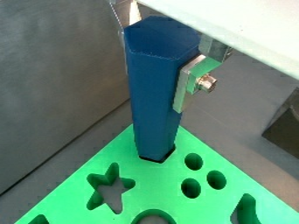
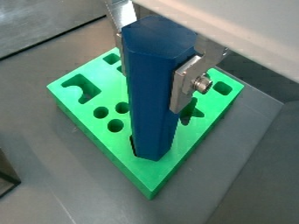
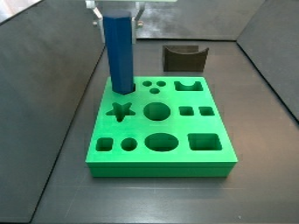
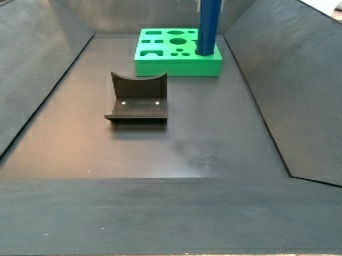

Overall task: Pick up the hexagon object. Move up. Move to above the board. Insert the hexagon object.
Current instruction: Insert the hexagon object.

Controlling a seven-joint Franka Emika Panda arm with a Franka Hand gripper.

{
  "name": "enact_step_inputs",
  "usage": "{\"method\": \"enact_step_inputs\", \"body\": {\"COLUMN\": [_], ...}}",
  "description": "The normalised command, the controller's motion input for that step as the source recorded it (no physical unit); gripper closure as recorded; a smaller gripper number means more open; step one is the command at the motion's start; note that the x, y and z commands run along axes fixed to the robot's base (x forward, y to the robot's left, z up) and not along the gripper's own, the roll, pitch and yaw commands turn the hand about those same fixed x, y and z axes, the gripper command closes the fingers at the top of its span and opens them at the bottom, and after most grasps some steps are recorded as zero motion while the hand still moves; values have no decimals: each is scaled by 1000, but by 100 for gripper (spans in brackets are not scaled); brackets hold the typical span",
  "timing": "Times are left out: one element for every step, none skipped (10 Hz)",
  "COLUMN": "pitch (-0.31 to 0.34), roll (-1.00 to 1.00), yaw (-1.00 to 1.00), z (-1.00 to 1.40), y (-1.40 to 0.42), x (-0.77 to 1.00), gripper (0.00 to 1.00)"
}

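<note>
The hexagon object [image 1: 155, 96] is a tall blue post standing upright, also seen in the wrist view [image 2: 152, 96]. Its lower end is just over a cutout at a corner of the green board [image 1: 152, 179]. My gripper [image 1: 158, 61] is shut on the post's upper part, with a silver finger plate [image 1: 190, 80] on each side; it also shows in the wrist view [image 2: 158, 70]. In both side views the post [image 3: 119, 52] [image 4: 210, 28] rises from just over the board [image 3: 163, 166] [image 4: 187, 68] with the gripper [image 3: 114, 9] at its top. The board's cutouts are unfilled.
The fixture [image 3: 184, 58] stands on the dark floor just beyond the board; in a side view it [image 4: 136, 100] sits mid-floor. Grey sloping walls [image 3: 47, 79] enclose the floor on all sides.
</note>
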Motion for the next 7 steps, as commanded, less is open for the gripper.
{"method": "enact_step_inputs", "body": {"pitch": [-43, -50, -67, -33, -29, -24, -70], "roll": [0, 0, 0, 0, 0, 0, 0], "yaw": [63, 120, 180, 177, 169, 183, 177], "z": [-454, -471, -449, -517, -540, -563, -634], "y": [0, 0, 0, 0, 0, 0, 0], "x": [-71, 0, 134, 389, 386, 374, 214], "gripper": [100, 100, 100, 100, 100, 100, 100]}}
